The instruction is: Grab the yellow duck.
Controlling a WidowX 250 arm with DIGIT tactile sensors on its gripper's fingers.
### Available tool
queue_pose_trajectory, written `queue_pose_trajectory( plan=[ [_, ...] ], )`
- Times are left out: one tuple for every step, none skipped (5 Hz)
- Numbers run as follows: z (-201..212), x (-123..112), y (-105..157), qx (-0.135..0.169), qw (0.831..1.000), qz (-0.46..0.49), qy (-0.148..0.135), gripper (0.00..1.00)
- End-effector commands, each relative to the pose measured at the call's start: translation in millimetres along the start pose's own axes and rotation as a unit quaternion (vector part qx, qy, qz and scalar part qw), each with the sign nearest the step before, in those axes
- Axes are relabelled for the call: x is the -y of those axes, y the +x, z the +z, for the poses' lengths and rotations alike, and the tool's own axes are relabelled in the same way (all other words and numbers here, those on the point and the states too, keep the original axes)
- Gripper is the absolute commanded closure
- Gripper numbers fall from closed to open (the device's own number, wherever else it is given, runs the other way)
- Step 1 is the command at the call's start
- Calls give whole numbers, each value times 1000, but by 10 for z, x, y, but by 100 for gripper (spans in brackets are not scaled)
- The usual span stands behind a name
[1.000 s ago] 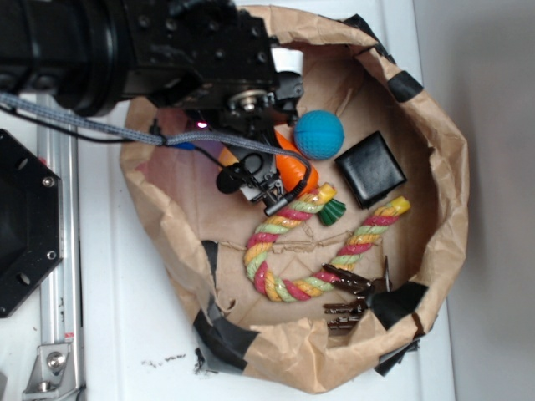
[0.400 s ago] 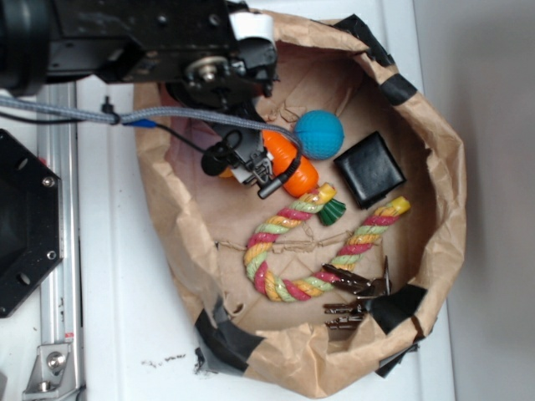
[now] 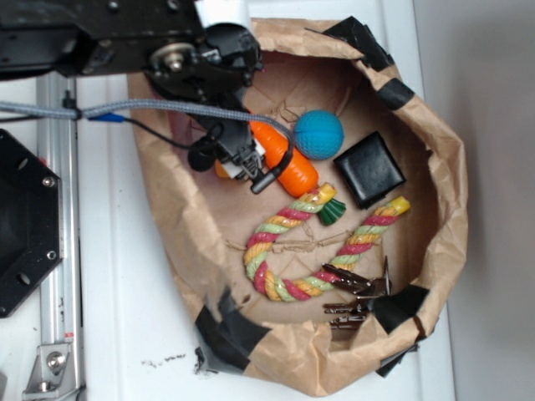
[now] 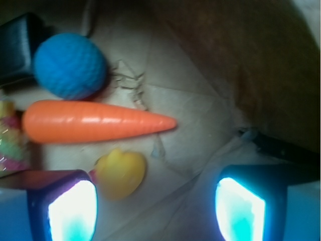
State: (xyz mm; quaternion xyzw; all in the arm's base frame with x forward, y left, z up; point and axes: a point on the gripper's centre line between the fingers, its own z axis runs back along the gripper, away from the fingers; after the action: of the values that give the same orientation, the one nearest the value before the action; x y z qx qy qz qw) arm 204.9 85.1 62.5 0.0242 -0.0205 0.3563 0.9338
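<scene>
overhead, end effector (image 4: 155,208) released, yellow duck (image 4: 120,173) by one finger, no legible writing

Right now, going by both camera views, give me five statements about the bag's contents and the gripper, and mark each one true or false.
1. The yellow duck lies beside the orange carrot. True.
2. The gripper is shut on the duck. False: the jaws stand open, and the duck sits near the left finger, ungripped.
3. The blue ball sits next to the black box. True.
4. The rope toy lies outside the paper bag. False: it lies on the bag's floor.
5. The carrot's pointed tip touches the ball. False: in the wrist view the tip points away from the ball.
</scene>
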Motion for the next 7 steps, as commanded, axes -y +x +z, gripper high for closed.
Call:
queue_pose_trajectory(
  plan=[
    [-201, 14, 121, 3, 999, 14, 32, 0],
    [-361, 145, 63, -10, 999, -13, 42, 0],
    [-420, 298, -68, -33, 998, -55, 26, 0],
    [-414, 342, -116, -37, 997, -63, 28, 0],
    [-365, 346, -140, -30, 997, -65, 25, 0],
    [-347, 338, -152, -30, 997, -66, 24, 0],
    [-311, 339, -200, -41, 997, -72, 3, 0]
  ],
)
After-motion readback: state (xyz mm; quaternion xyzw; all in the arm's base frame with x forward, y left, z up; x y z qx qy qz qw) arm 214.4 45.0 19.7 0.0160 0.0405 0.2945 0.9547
